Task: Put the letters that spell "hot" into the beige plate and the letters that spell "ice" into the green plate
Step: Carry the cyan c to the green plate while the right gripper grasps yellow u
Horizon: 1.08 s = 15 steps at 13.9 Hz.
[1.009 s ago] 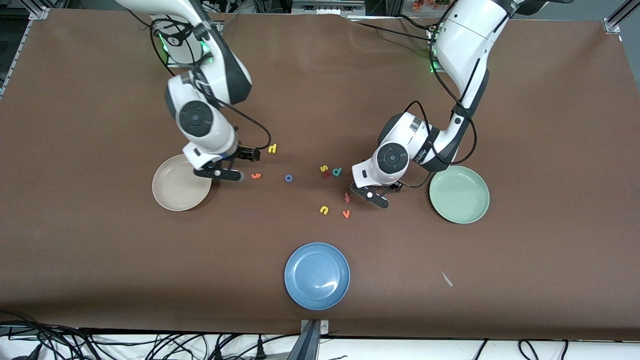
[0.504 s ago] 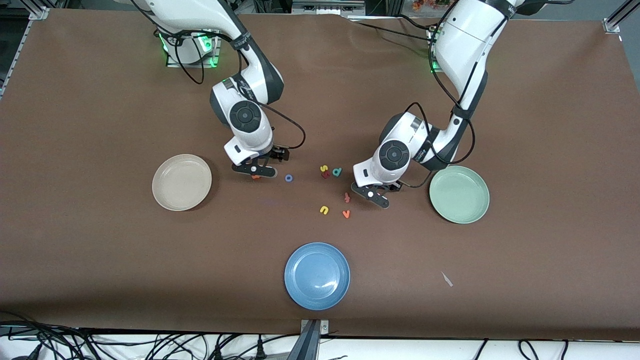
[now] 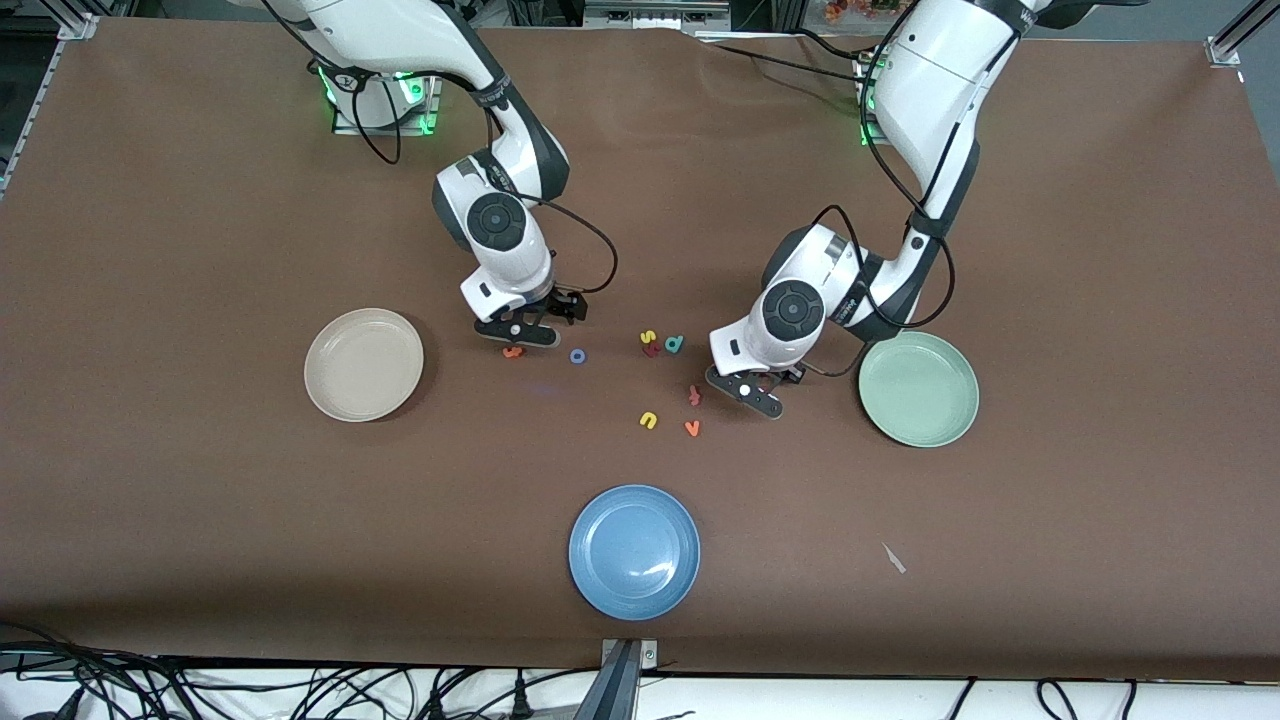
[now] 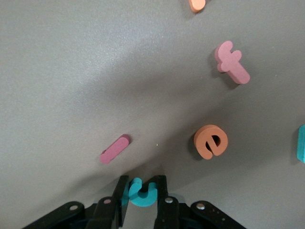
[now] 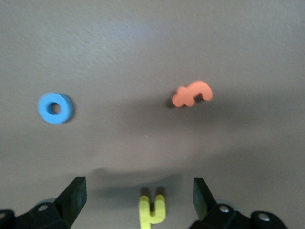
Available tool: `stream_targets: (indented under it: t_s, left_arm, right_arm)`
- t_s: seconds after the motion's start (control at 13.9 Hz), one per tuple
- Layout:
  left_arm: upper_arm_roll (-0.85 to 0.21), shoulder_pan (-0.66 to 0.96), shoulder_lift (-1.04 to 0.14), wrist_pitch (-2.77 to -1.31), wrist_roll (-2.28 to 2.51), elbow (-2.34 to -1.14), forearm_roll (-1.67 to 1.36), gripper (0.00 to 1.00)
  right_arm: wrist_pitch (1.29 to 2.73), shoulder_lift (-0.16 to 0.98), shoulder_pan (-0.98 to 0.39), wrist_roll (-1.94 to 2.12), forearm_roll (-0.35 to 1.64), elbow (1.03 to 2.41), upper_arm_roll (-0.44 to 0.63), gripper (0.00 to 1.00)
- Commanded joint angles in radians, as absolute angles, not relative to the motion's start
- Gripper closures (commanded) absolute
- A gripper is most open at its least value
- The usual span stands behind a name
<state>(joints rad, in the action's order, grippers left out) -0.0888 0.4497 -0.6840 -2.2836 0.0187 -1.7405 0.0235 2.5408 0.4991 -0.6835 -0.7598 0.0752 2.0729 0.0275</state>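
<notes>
My left gripper (image 4: 142,183) is down at the table beside the green plate (image 3: 918,388), shut on the teal c (image 4: 142,192), with a finger on each side of it. Close by on the mat lie the dark red i (image 4: 115,149) and the orange e (image 4: 210,141). My right gripper (image 3: 520,333) stands open, with the yellow h (image 5: 152,210) between its spread fingers. The orange t (image 3: 512,351) and the blue o (image 3: 577,355) lie next to it. The beige plate (image 3: 363,363) sits toward the right arm's end and holds nothing.
A blue plate (image 3: 634,551) lies nearest the front camera. Stray letters dot the middle: a yellow s (image 3: 648,337), teal d (image 3: 675,344), red-orange f (image 3: 694,395), yellow u (image 3: 648,420) and orange v (image 3: 691,428). A small scrap (image 3: 893,558) lies on the mat.
My right arm swung from beside the beige plate toward the middle and now stands over the yellow h. My left gripper has closed its fingers onto the teal c.
</notes>
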Motion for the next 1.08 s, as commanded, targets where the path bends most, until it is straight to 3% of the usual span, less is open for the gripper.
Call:
stream_targets:
  t_s: [0.0, 0.07, 0.22, 0.86, 1.01]
  left_arm:
    - [-0.087, 0.449, -0.641, -2.263, 0.035, -1.764, 0.044, 0.96]
    - [-0.086, 0.443, -0.629, -2.254, 0.029, -1.763, 0.044, 0.96]
    - [-0.086, 0.414, -0.601, -2.202, 0.015, -1.755, 0.044, 0.96]
    - [-0.084, 0.170, -0.535, -2.097, -0.377, -1.749, 0.044, 0.93]
    - [-0.083, 0.147, -0.552, -2.097, -0.399, -1.755, 0.046, 0.93]
  right_arm:
    - [2.566, 0.433, -0.683, -0.746, 0.122, 2.145, 0.018, 0.01]
    - [2.566, 0.431, -0.683, -0.746, 0.130, 2.146, 0.017, 0.01]
    - [2.569, 0.436, -0.683, -0.742, 0.130, 2.146, 0.005, 0.11]
    - [2.638, 0.446, -0.681, -0.729, 0.133, 2.192, 0.003, 0.11]
    - [2.637, 0.446, -0.680, -0.729, 0.135, 2.192, 0.002, 0.17]
